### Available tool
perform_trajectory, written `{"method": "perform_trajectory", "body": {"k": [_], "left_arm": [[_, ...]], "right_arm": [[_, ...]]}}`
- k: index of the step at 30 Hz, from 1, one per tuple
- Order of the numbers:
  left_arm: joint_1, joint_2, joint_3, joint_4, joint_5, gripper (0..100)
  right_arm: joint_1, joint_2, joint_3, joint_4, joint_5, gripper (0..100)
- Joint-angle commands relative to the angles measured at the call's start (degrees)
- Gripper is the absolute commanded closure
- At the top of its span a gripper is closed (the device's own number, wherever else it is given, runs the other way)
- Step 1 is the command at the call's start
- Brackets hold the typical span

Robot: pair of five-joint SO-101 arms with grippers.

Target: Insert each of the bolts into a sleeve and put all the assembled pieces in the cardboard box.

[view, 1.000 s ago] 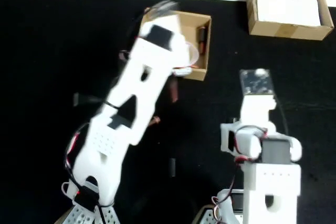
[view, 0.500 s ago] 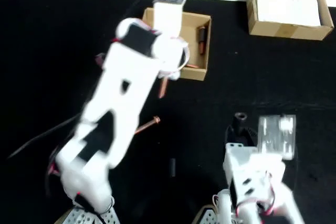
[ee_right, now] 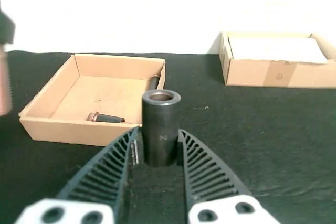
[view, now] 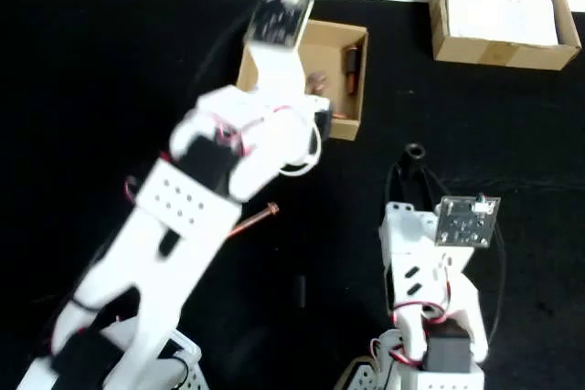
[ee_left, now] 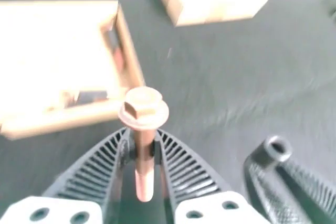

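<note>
Fingers (ee_left: 181, 163) of my left gripper (ee_left: 140, 149) are drawn in to a narrow slot around the shank of a copper-coloured bolt (ee_left: 143, 111), which stands upright with its hex head above the fingertips. My right gripper (ee_right: 158, 136) is pinched just as tightly on a dark sleeve (ee_right: 161, 119), upright with its open bore on top. The left wrist view also catches that sleeve off to one side in the other arm's ribbed fingers, so I can see the two pieces are near each other but apart. The right wrist view picks up the bolt's shank at its edge. Where the wrist cameras give me the grips, the high view gives me the layout. The left arm stretches to the near edge of the open cardboard box (view: 359, 79), its fingers hidden under the wrist there. The right arm holds the sleeve over the black table (view: 512, 152) on the arms' side of the box. A loose bolt (view: 258, 217) lies on the cloth just beside the left arm. The right wrist view looks into the box: one assembled piece (ee_right: 105, 117) lies on the floor near the front wall, and another dark piece (ee_right: 153, 82) rests against a side wall. A second cardboard box (view: 498, 50) with a white inside sits well apart at the far right.
</note>
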Motion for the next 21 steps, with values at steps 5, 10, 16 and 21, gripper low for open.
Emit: {"method": "perform_trajectory", "body": {"k": [5,10,16,21], "left_arm": [[4.2,-4.1,17.0,-38.4,0.5,99],[7.3,1.5,11.6,-40.0,0.5,99],[10.9,5.6,5.5,-39.6,0.5,99],[12.5,5.5,5.0,-36.3,0.5,99]], "right_arm": [[-0.8,-0.6,5.4,-9.1,-4.2,99.1],[-3.7,-0.6,7.1,-10.5,-3.9,99.1],[-4.7,-0.6,7.2,-10.5,-3.9,99.1],[-4.7,-0.6,7.2,-10.5,-3.9,99.1]]}}
